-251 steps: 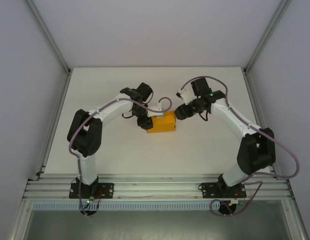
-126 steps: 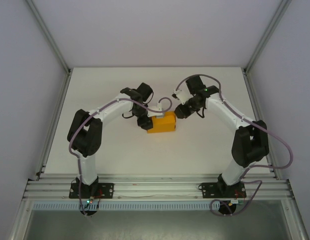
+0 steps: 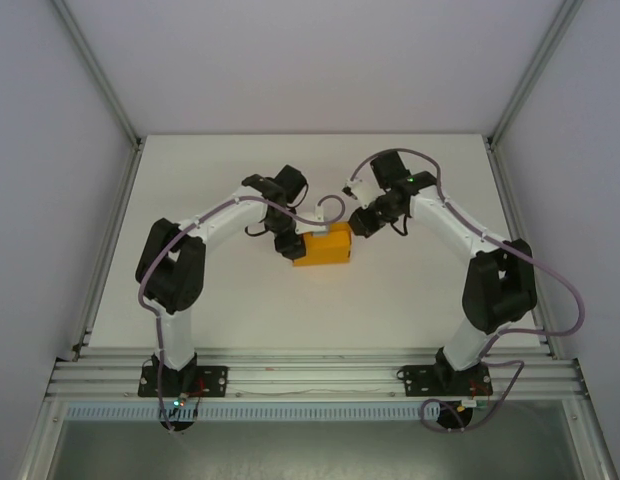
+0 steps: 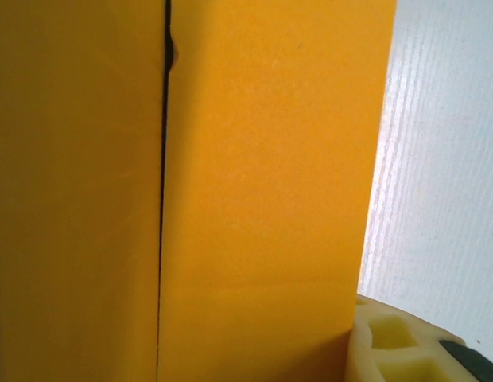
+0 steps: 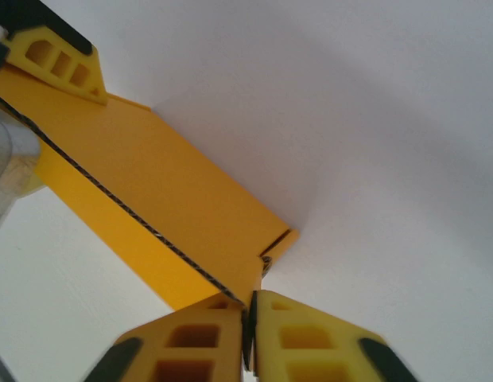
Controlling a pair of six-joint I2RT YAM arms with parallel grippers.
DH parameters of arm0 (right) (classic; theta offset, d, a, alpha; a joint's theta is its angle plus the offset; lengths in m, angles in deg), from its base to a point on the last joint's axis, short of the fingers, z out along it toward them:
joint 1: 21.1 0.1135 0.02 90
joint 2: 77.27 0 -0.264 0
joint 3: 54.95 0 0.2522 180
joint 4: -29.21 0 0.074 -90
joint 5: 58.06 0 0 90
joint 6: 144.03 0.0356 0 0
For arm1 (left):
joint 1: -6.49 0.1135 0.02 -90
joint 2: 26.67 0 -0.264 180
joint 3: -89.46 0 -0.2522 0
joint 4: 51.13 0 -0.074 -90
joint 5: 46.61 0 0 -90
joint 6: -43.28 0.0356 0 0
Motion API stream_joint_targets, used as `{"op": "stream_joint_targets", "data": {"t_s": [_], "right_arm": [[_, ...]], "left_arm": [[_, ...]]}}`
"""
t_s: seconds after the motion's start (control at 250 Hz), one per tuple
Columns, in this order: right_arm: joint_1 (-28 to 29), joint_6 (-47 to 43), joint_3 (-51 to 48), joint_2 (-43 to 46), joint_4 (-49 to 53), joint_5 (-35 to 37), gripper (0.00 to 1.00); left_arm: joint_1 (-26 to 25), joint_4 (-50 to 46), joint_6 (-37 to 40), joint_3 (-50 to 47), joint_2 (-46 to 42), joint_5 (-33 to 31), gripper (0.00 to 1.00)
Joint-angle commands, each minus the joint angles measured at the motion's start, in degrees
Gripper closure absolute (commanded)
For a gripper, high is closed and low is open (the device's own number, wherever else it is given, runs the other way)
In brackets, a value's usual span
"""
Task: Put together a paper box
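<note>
The box [image 3: 323, 245] lies closed near the middle of the bench [image 3: 410, 300], with a thin seam running along its top in the left wrist view. The left pincer [image 3: 287, 243] is part-open and clamped across the box's left end, one finger [image 4: 390, 350] pressed against its side. The right pincer [image 5: 248, 314] is nearly closed and still closing, its tips almost together right at the box's upper right corner (whether they nip any card there I cannot tell).
</note>
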Motion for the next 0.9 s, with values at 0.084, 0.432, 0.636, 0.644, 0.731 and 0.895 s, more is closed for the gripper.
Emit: {"op": "stream_joint_targets", "data": {"t_s": [0.084, 0.432, 0.636, 0.644, 0.731, 0.895], "right_arm": [[0.4, 7.9, -0.6, 1.2, -3.1, 0.5, 1.0], [10.1, 41.5, -21.7, 11.4, -31.7, 23.3, 1.0], [12.8, 44.6, -26.5, 11.6, -35.6, 29.9, 1.0], [12.9, 44.7, -26.6, 11.5, -35.5, 30.0, 1.0], [14.0, 45.1, -27.6, 11.1, -35.5, 31.5, 1.0], [15.5, 40.1, -30.0, 11.6, -31.0, 38.3, 1.0]], "left_arm": [[-0.9, 0.4, -1.9, 0.9, 0.5, -0.5, 0.62], [-1.0, 4.0, -4.9, -0.4, 0.1, -0.6, 0.62], [-1.0, 4.5, -5.6, -1.0, -0.2, -1.0, 0.61], [-1.0, 4.6, -5.7, -1.0, -0.2, -1.1, 0.61], [-1.0, 4.6, -5.9, -1.0, -0.1, -1.1, 0.61], [-1.0, 4.8, -5.9, -1.3, -0.2, -1.6, 0.61]]}}
